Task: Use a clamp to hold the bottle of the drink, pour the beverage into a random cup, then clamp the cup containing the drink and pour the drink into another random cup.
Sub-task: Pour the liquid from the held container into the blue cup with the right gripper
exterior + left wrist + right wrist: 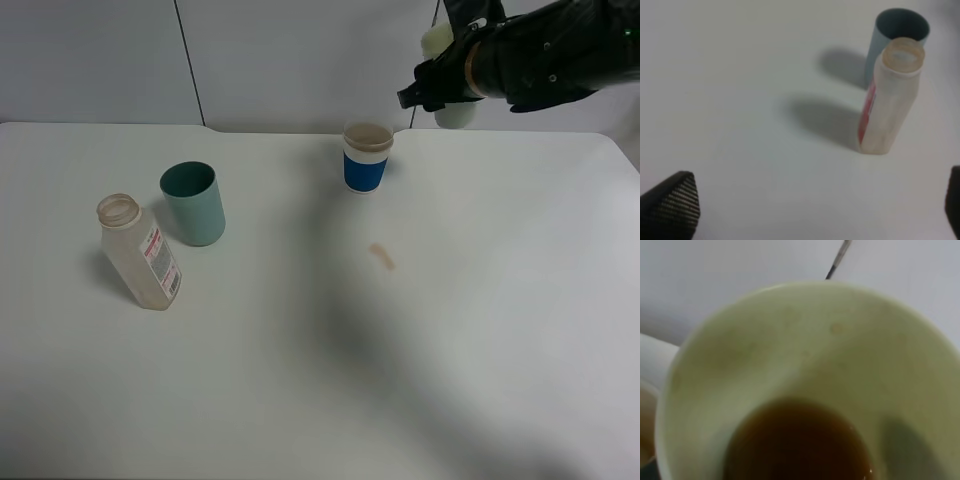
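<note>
**A:** Where have we got the yellow-green cup (456, 114)?

**B:** It's off the bench (450, 330), above and just right of the blue cup (366, 160). Our right hand (443, 82) is clamped round it, level, we judge so no beverage (800, 445) spills early.

**A:** And our left hand (812, 210)?

**B:** Spread wide and holding nothing. It faces the bottle (140, 255) and teal tumbler (195, 205), well left of the blue cup. Nothing blocks the pour; a brown smear (382, 256) lies before the blue cup.
</note>
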Robot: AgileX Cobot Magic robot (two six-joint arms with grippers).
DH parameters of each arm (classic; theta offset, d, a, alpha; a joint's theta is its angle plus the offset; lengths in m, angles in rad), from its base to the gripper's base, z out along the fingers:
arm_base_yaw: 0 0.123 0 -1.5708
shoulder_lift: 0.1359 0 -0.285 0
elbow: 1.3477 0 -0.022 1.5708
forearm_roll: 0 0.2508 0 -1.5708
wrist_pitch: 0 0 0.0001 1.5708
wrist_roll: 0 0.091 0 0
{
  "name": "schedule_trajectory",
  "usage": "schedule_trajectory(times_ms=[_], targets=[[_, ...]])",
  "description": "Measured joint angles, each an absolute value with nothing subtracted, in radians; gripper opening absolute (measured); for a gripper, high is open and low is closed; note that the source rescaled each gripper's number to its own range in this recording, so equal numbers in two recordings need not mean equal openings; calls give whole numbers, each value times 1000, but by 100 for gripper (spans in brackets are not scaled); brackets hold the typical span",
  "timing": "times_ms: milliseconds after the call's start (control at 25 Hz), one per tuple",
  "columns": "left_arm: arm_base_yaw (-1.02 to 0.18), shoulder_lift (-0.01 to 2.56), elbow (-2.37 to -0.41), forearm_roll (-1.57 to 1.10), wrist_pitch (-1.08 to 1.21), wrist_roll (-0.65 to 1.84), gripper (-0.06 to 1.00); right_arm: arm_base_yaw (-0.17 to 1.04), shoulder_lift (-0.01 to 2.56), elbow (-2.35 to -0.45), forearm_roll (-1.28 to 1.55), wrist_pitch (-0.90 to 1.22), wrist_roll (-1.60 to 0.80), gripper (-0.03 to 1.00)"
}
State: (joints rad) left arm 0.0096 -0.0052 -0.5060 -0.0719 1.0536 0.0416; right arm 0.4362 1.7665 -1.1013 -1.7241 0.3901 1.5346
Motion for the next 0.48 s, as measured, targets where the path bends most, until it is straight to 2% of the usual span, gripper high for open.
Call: schedule_trajectory(times_ms=[480], targets=[[10, -5, -506, -72, 1054, 42, 100, 516, 1900, -1233, -1688, 507, 1294, 1]])
